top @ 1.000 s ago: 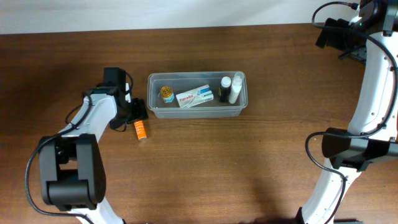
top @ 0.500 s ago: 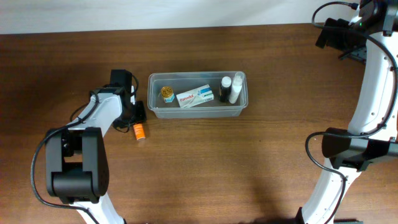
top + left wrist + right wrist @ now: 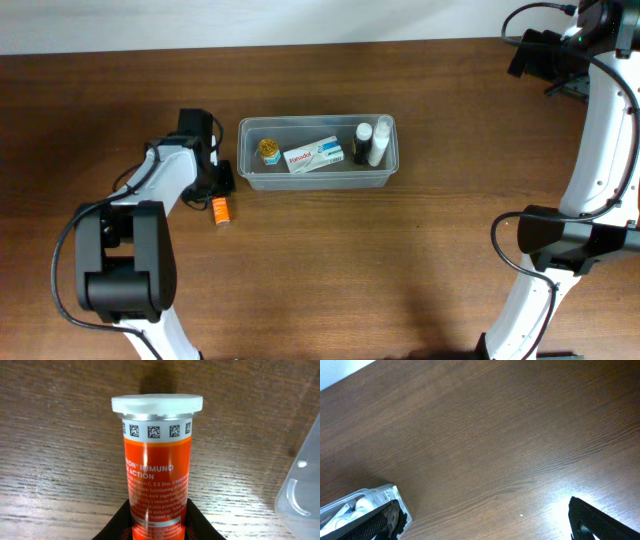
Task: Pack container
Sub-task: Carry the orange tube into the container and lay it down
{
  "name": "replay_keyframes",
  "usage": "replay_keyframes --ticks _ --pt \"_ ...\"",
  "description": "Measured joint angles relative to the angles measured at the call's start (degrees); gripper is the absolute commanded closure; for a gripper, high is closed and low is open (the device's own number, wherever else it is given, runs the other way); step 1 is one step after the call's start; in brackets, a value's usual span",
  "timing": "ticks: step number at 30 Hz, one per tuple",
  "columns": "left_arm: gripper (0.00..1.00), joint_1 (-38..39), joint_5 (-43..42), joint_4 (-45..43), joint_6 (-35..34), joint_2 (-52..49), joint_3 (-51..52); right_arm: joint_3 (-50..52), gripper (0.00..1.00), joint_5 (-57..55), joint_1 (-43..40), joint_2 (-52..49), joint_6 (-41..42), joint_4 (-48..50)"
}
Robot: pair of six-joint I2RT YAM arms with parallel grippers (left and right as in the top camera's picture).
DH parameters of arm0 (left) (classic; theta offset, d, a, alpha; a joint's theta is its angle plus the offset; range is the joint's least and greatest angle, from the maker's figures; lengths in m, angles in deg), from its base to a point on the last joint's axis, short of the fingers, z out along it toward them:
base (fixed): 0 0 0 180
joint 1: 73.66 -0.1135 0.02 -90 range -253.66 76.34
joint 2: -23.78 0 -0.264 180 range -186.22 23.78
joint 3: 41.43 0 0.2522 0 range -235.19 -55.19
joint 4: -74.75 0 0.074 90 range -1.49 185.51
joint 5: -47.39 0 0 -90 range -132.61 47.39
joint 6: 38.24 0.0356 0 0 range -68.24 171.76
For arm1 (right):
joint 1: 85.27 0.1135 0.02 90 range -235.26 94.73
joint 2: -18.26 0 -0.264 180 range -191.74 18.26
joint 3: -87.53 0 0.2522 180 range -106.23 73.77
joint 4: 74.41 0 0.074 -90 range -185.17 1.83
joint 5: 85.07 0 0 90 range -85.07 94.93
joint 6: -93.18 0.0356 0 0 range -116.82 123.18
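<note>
— Why are the left hand's (image 3: 157, 525) fingers clamped on the middle of the orange Immuno Action tube (image 3: 157, 460)?
— Probably to lift it off the worktop (image 3: 400, 260) into the clear container (image 3: 316, 120) just beside it. The right hand (image 3: 490, 522) waits far off, fingers spread.

- Table (image 3: 350, 260): dark brown, fine streaked wood grain, pale glare patches.
- Tube (image 3: 156, 485): bright orange body, white lettering; silvery-white band below the cap with a row of 4 black-and-white code squares.
- Cap (image 3: 156, 404): translucent white.
- Container (image 3: 316, 183): clear, colourless.
- Box (image 3: 314, 156): white, blue-green print, small touch of red.
- Small jar (image 3: 268, 150): gold-yellow.
- Bottles, 2 in number: black bottle (image 3: 361, 145); white bottle (image 3: 379, 142).
- Left arm (image 3: 165, 175), right arm (image 3: 605, 130): white shells, black joints.
</note>
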State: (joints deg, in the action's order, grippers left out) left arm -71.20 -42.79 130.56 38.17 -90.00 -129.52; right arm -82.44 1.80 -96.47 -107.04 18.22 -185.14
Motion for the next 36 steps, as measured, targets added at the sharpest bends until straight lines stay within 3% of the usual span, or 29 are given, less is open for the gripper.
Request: replay_keyframes --ticks 12,21,36 --pt "0.88 0.0 0.0 12.5 6.4 -0.7 -16.5 0.0 0.02 0.0 0.0 0.0 0.0 0.0" --pt "0.88 2.1 0.5 22.7 21.4 -0.7 -33.7 0.0 0.02 0.0 0.0 0.0 0.0 0.0" --pt "0.87 23.1 0.3 29.6 44.9 -0.5 -38.1 0.0 0.02 0.0 0.0 0.0 0.0 0.0"
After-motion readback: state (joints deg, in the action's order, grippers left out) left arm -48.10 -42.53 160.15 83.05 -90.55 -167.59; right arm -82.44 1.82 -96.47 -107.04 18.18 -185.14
